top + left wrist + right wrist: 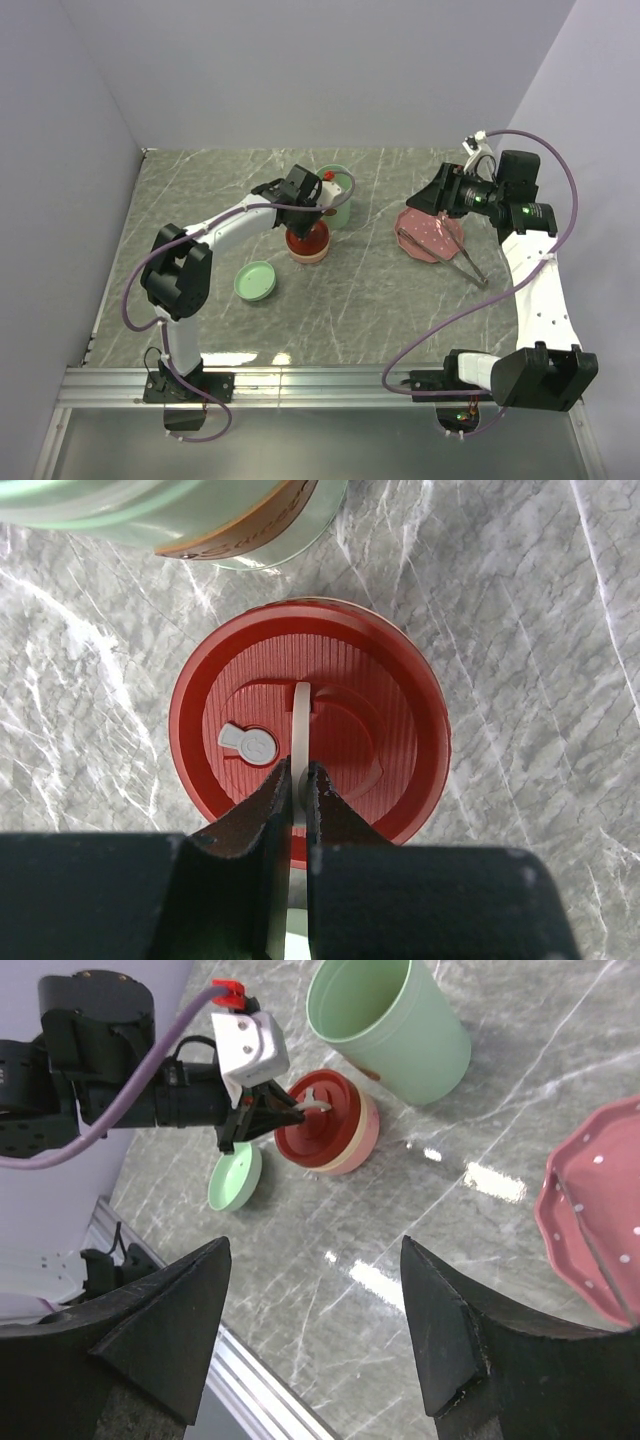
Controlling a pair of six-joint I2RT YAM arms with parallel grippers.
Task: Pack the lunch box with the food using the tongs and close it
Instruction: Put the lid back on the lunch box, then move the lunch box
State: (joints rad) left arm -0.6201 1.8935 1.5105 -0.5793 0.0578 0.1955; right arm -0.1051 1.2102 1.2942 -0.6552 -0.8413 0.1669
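The lunch box is a round pink pot near the table's middle, topped by a red lid with a white strap handle. My left gripper is shut on that handle from above; the same grip shows in the right wrist view, where the left gripper meets the red lid. The silver tongs lie with one end on the pink plate and the other on the table. My right gripper hangs open and empty above the table left of the plate. No food is visible.
A tall green cup stands just behind the lunch box, close to my left wrist. A small green dish sits front left of the box. The metal rail runs along the near edge.
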